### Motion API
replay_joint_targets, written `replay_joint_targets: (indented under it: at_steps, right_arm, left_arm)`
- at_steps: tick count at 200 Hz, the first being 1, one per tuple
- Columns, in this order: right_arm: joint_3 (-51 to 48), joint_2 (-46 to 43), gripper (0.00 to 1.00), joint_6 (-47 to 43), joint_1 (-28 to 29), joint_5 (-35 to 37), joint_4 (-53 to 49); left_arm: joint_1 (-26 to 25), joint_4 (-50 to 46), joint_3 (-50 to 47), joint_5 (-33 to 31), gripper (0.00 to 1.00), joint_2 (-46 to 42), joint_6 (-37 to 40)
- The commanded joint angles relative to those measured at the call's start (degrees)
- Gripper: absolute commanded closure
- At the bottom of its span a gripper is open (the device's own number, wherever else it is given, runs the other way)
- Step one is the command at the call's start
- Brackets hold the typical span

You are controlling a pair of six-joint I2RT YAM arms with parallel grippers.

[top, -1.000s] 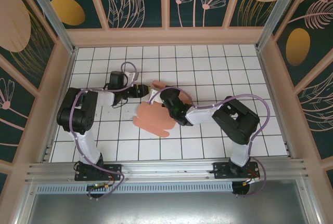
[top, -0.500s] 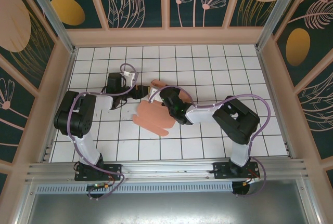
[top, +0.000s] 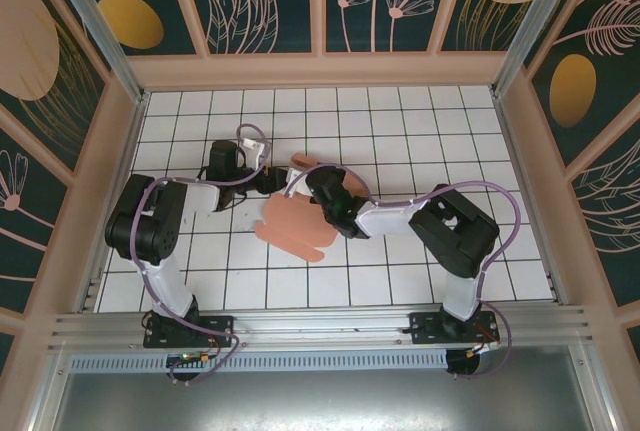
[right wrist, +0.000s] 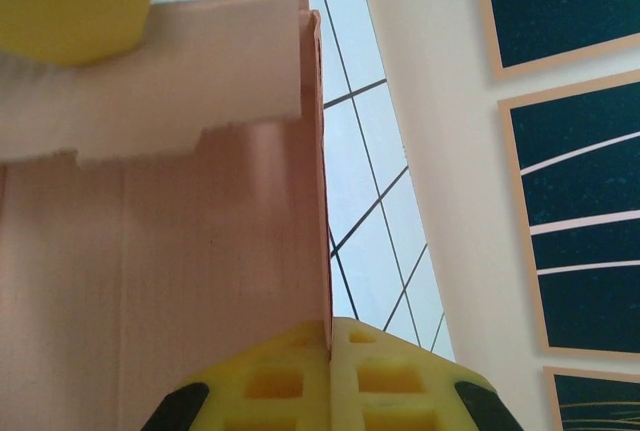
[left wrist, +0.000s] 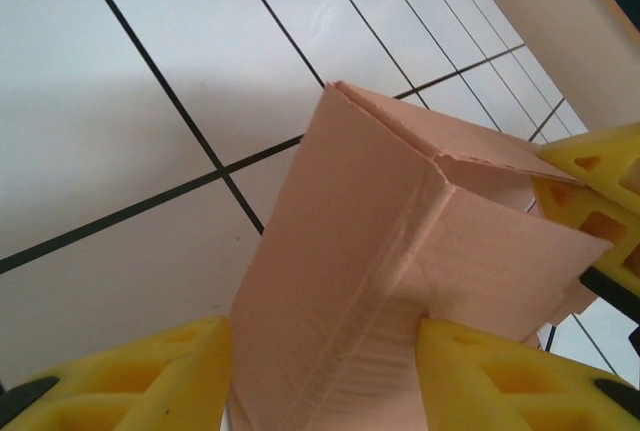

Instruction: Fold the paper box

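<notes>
Top view: paper box (top: 295,223) lies mid table (top: 400,131), partly flat. Left wrist view: left gripper (left wrist: 320,341) is part open around its raised fold (not yet clamping). Right wrist view: right gripper (right wrist: 330,329) pinches a wall edge.

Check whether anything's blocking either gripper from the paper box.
Nothing visible stands in the way. A raised panel of the paper box sits directly between the fingers of the left gripper, and the right gripper is pinched shut on one card edge.
</notes>
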Motion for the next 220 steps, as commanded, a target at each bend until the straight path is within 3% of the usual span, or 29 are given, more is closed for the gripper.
replay_joint_targets:
  at_steps: [1,80,124,169,220]
  right_arm:
    - [1.8,-0.2,1.0,1.8,0.0,-0.4,-0.1]
    - [2.4,0.2,1.0,1.2,0.9,2.0,0.3]
    - [1.6,3.3,1.0,-5.3,2.6,8.0,8.9]
    - [1.9,4.6,1.0,-7.0,3.4,9.6,10.4]
    - [7.0,5.5,1.0,-1.3,2.6,8.6,2.2]
  left_arm:
    - [-1.0,-1.6,1.2,-1.3,0.5,1.0,3.5]
    - [-1.3,-1.3,1.4,-8.3,0.57,1.2,2.1]
    - [-1.3,1.2,0.0,-8.7,0.58,1.4,0.9]
    - [-1.6,1.6,0.2,-8.2,0.59,2.2,1.2]
    - [-1.7,2.9,-1.5,-9.6,0.52,0.1,1.3]
